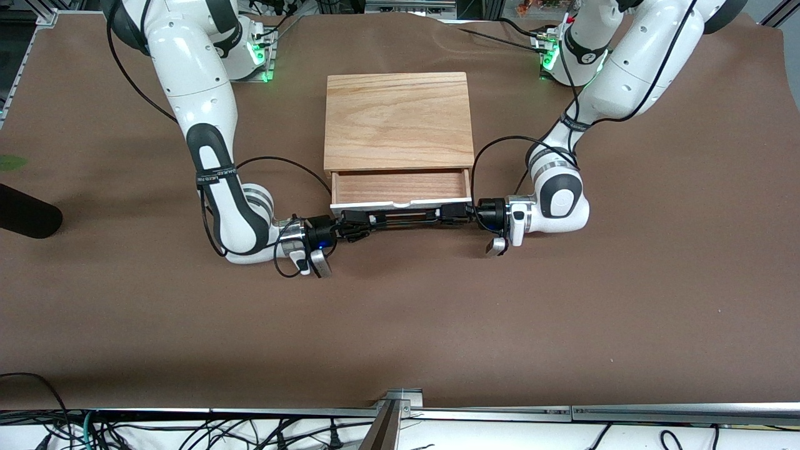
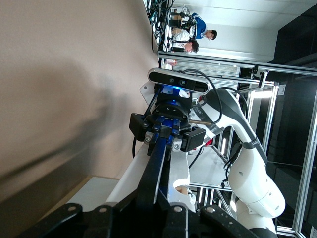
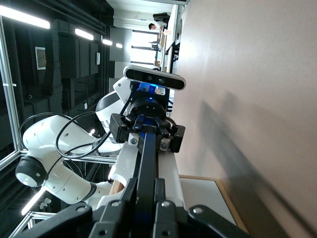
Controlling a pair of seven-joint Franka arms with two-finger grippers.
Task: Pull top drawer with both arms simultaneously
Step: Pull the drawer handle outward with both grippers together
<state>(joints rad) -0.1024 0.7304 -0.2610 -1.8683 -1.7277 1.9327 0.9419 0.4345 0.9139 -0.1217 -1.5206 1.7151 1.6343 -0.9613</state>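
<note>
Top drawer (image 1: 400, 188) partly out of the oak cabinet (image 1: 397, 120) mid-tabletop (image 1: 400, 325), its black bar handle (image 1: 403, 217) clamped at one end by left hand (image 1: 454, 212), at the other, seemingly as firmly, by right hand (image 1: 354, 226).
</note>
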